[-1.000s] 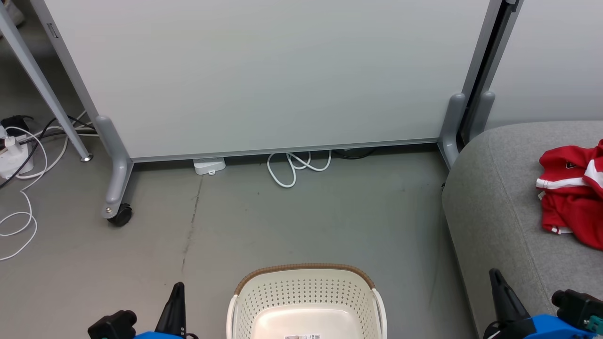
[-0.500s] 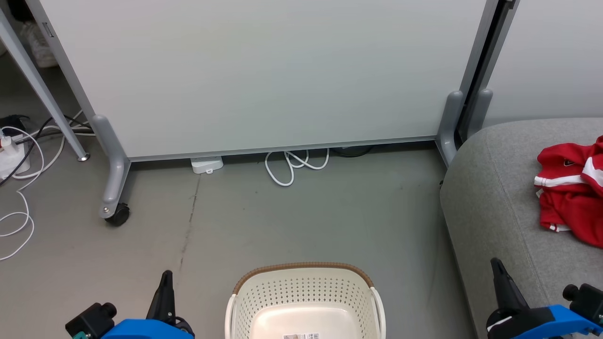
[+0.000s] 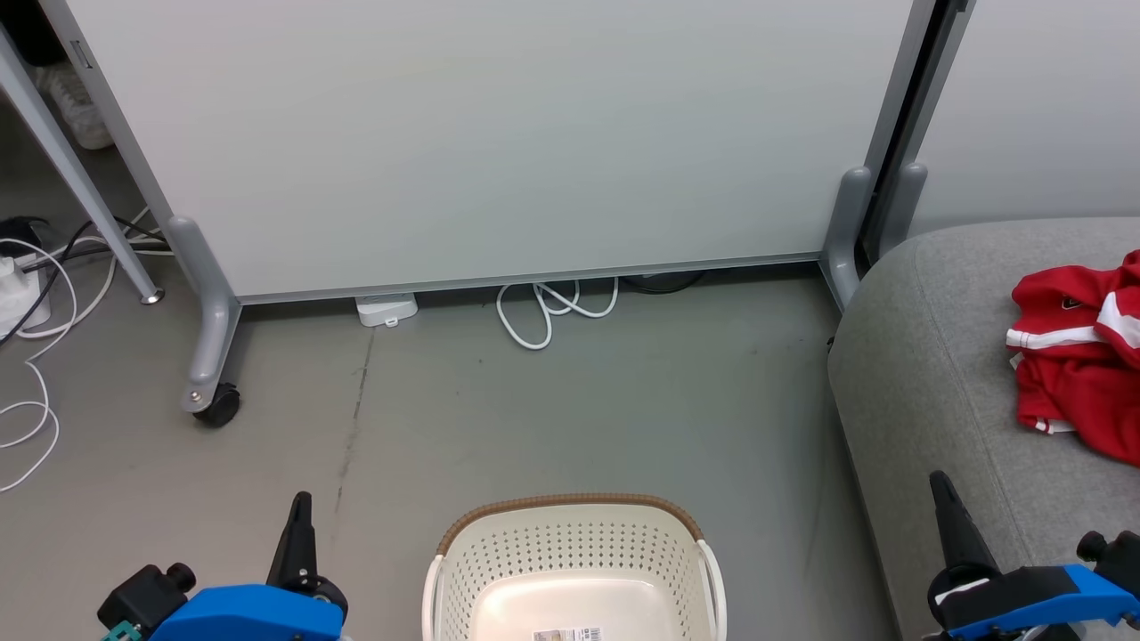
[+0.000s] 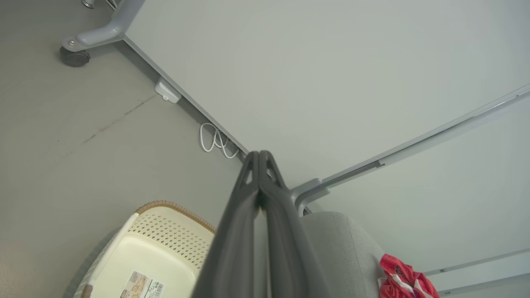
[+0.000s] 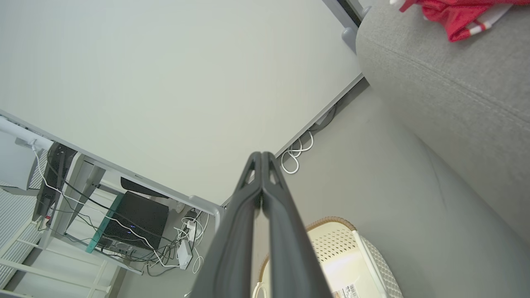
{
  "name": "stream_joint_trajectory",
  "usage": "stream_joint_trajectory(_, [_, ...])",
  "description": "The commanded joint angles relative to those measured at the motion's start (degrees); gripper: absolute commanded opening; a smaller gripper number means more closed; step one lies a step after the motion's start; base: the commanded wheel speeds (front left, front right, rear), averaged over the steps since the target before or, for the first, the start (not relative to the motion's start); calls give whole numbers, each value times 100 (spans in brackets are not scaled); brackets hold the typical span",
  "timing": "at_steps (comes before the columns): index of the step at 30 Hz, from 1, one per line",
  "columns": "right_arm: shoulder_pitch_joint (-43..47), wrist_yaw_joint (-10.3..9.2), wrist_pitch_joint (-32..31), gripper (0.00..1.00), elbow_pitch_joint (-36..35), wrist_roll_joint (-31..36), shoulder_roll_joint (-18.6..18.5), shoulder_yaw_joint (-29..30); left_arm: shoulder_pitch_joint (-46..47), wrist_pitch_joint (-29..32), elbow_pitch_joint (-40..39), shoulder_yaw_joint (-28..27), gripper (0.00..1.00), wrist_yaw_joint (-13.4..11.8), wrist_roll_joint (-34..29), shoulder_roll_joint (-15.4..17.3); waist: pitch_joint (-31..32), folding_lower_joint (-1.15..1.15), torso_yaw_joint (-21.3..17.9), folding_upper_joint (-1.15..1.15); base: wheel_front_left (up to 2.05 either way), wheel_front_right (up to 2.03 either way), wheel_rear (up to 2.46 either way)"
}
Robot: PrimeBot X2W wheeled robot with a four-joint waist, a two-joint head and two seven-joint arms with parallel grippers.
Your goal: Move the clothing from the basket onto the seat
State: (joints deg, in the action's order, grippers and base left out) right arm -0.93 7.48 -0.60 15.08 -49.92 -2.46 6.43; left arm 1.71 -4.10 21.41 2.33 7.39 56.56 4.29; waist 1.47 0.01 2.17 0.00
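The red clothing (image 3: 1078, 352) with white stripes lies crumpled on the grey sofa seat (image 3: 944, 374) at the right; it also appears as red clothing (image 4: 403, 281) and red clothing (image 5: 451, 14) in the wrist views. The cream basket (image 3: 574, 570) stands on the floor at bottom centre, holding nothing but a label on its floor. My left gripper (image 3: 301, 509) is shut and bare to the basket's left. My right gripper (image 3: 940, 490) is shut and bare in front of the sofa's edge. Both pairs of fingers press together in the wrist views, left gripper (image 4: 259, 156) and right gripper (image 5: 261, 156).
A pale grey partition panel (image 3: 499, 133) on castor feet (image 3: 214, 405) stands behind the basket. White cables (image 3: 548, 312) coil under it, and more cables (image 3: 36, 294) lie at the left. A desk leg (image 3: 80, 178) slants at the far left. Grey floor (image 3: 552, 418) lies between the panel and the basket.
The head camera has shifted slightly, so the scene sits a little higher and further left. Both grippers have risen a bit further into the head view, staying shut.
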Motion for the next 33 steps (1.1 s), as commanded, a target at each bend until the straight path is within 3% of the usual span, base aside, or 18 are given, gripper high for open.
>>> stream_joint_trajectory(1, [-149, 2, -37, 0, -83, -211, -38, 7, 184, 44, -108, -75, 0, 7, 167, 5, -3, -1, -4, 0, 0, 0, 0])
stream_joint_trajectory(33, [-361, 2, -320, 0, -103, -2195, -49, 11, 342, 554, -429, -488, 0, 11, 1844, -64, -69, -1, -90, 0, 0, 0, 0])
